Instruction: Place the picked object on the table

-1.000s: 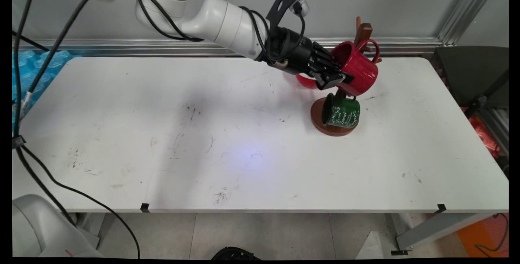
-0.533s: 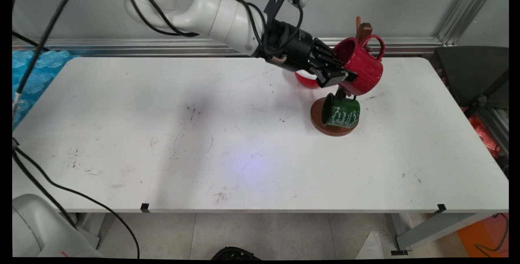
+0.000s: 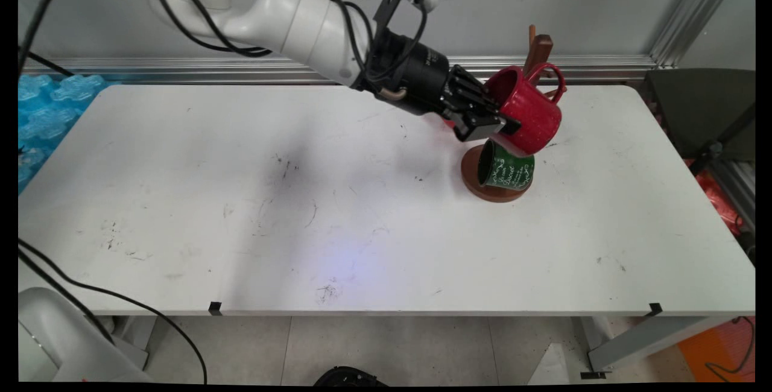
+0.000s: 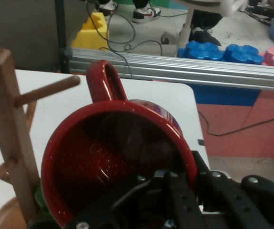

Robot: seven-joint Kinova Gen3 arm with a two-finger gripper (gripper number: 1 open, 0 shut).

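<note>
Jaws [image 3: 500, 128] pinch red mug's [image 3: 528, 111] rim — wooden rack [image 3: 538, 51] beside, green mug [image 3: 505, 169] beneath.

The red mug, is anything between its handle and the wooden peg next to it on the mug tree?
Nothing visible. In the hand view the red mug, clamped by the gripper, has its handle beside the bare wooden peg, with only open table between them.

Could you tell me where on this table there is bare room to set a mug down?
The table is bare across its left and middle, and along the near edge. A smaller bare strip lies right of the mug stand. It is crowded at the far right-centre, where the claw holds a red mug above the green mug.
</note>
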